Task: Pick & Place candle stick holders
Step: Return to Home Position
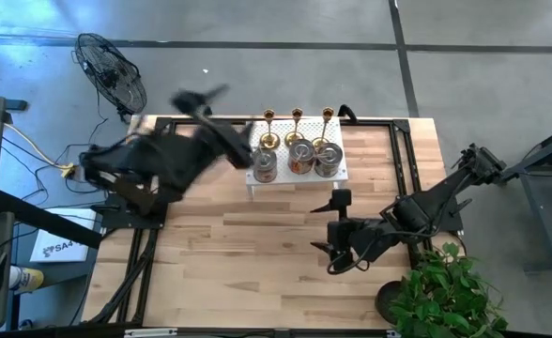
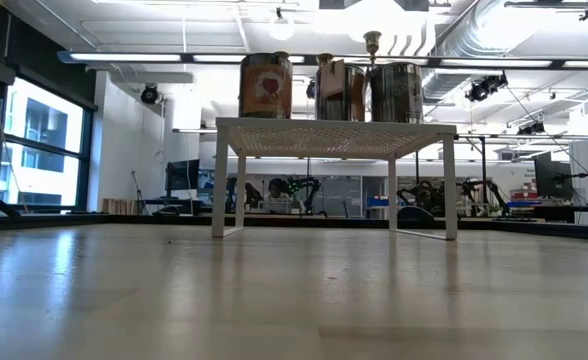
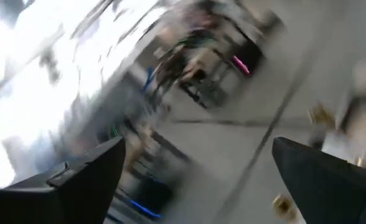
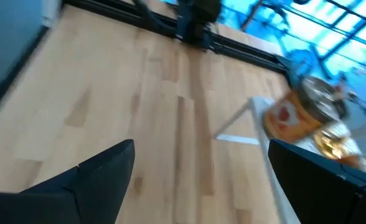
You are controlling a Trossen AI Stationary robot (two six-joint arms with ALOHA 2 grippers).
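Item: white rack (image 2: 324,136). Perforated top, four slim legs. It stands on the wooden table (image 1: 257,244), toward the table's far edge.

Item: gold candle stick holders (image 1: 297,127), three. Upright in a row along the rack's back edge, each on a round base with a slim stem. From the low view the top of one shows well above the front row.

Item: silvery candle stick holders (image 1: 300,158), three. Squat and round, upright in a row on the rack's front half, one before each gold holder. They stand close side by side. The one at the rack's left end carries an orange label with a red heart. All six holders are on the rack top, and neither arm touches them.

Item: left gripper (image 3: 198,146). Empty, its two dark fingers spread wide. It is raised off the rack's left end, beyond the far-left corner, clear of the holders. Its wrist camera faces the room, not the rack.

Item: right gripper (image 4: 201,145). Empty, fingers spread wide, bare tabletop showing between them. It hangs above the table in front of the rack's right end, apart from it. One labelled silvery holder and a rack leg show ahead of it.

Item: fan (image 1: 112,70). On the floor, well apart from the rack's left end.

Item: potted plant (image 1: 440,291). At the table corner in front of the rack and to its right, well apart.
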